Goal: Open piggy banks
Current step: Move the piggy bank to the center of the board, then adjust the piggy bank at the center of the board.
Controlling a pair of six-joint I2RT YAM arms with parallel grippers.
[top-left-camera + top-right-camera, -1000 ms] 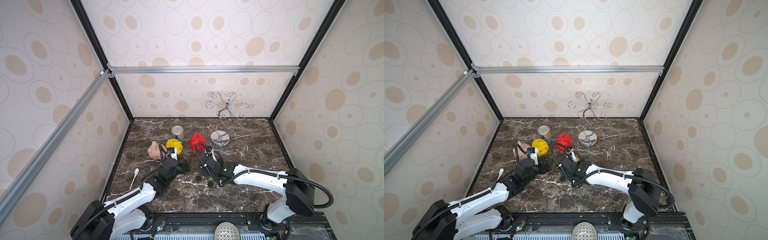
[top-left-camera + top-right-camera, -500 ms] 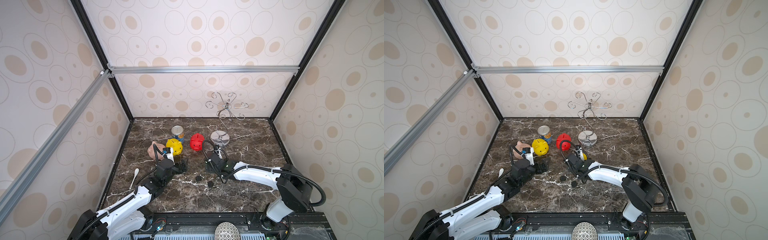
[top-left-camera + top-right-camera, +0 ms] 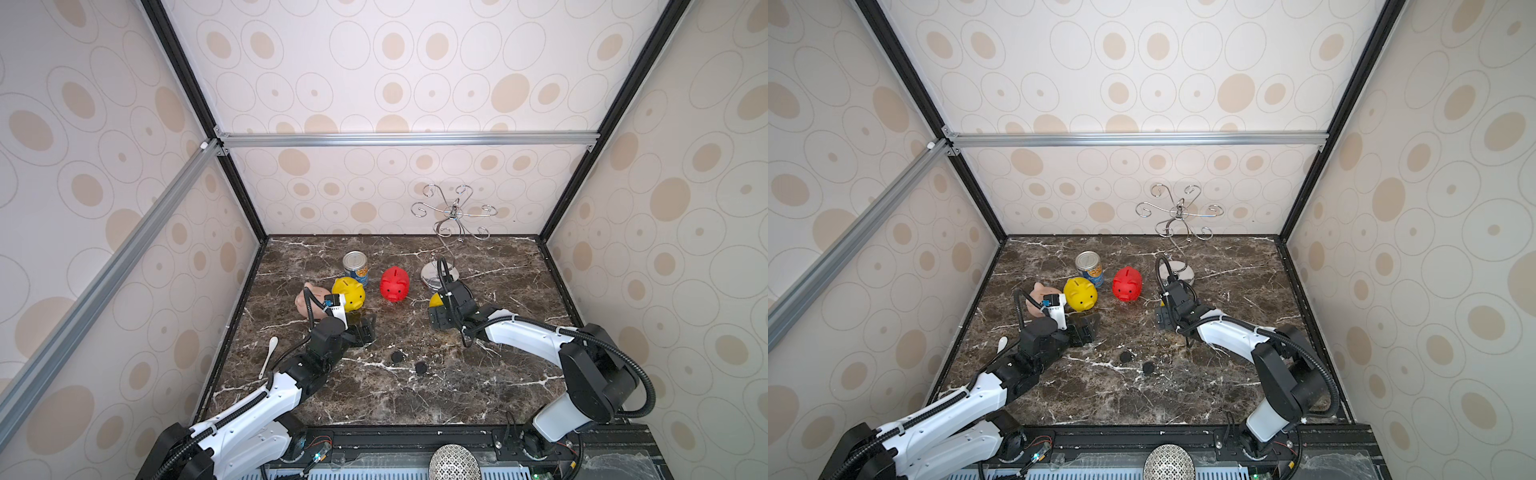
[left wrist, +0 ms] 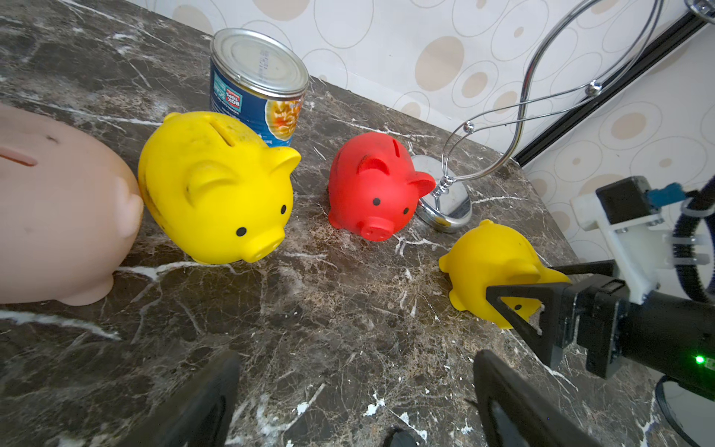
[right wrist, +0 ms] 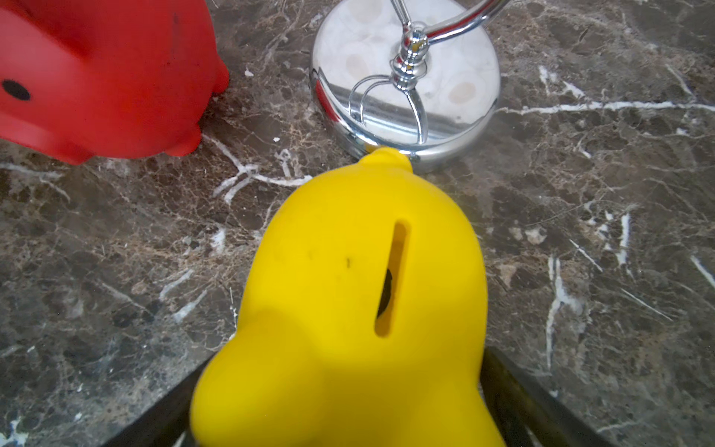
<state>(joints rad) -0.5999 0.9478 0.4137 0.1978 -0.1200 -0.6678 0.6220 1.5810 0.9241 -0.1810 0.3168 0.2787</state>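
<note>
Three piggy banks stand in a row at the back left: pale pink (image 3: 306, 298), yellow (image 3: 349, 293) and red (image 3: 395, 283). In front of the yellow one my left gripper (image 3: 365, 328) (image 4: 356, 391) hovers open over bare marble with nothing between its fingers. A second yellow piggy bank (image 3: 434, 300) (image 5: 360, 278) sits tilted next to the chrome stand's base. My right gripper (image 3: 435, 311) (image 5: 340, 387) is around its head end, one finger on each side, slot towards the wrist camera. Two black round plugs (image 3: 398, 356) (image 3: 421, 368) lie loose mid-table.
A blue-labelled tin can (image 3: 355, 268) stands just behind the yellow piggy bank. The chrome wire stand (image 3: 441, 275) rises at the back right, its base touching distance from the held bank. A white spoon (image 3: 269, 359) lies by the left wall.
My right gripper has carried the second yellow piggy bank from the table's middle back and right to the chrome stand. The left gripper has stayed put in front of the row.
</note>
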